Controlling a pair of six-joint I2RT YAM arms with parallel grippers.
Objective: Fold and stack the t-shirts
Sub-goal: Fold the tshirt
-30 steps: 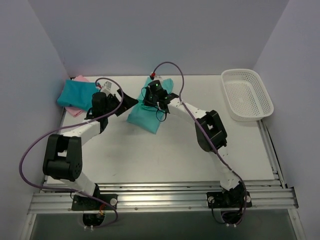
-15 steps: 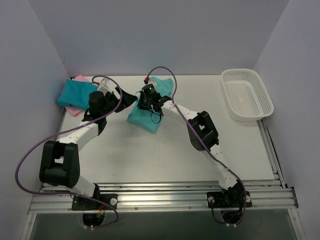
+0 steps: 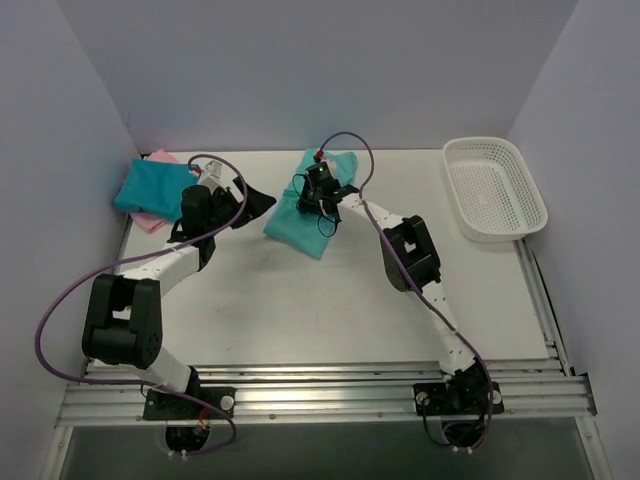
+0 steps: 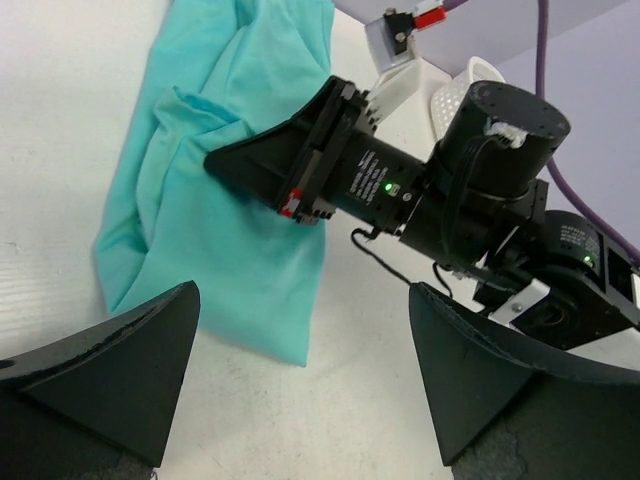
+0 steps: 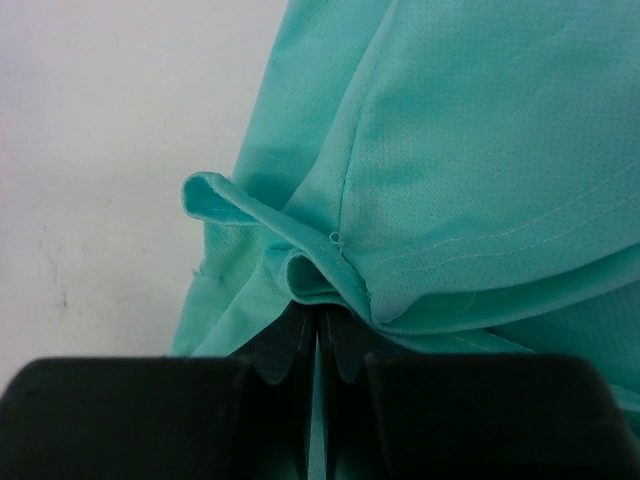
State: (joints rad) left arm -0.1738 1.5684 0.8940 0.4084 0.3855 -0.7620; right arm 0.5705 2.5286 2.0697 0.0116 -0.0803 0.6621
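The light teal-green t-shirt lies bunched at the back middle of the table. My right gripper sits on its top and is shut on a fold of it; the right wrist view shows the jaws closed under a rolled hem of the shirt. My left gripper is open and empty just left of the shirt. In the left wrist view, its fingers straddle bare table below the shirt's near corner. The darker teal-blue t-shirt lies folded on the pink one at the far left.
A white mesh basket stands at the back right; its rim also shows in the left wrist view. The right arm's wrist and cable hang close to my left gripper. Side walls stand close on both sides.
My right gripper swung left with the light teal-green shirt, then back right and a little farther away, dragging the shirt with it. The left gripper stayed open and barely moved.
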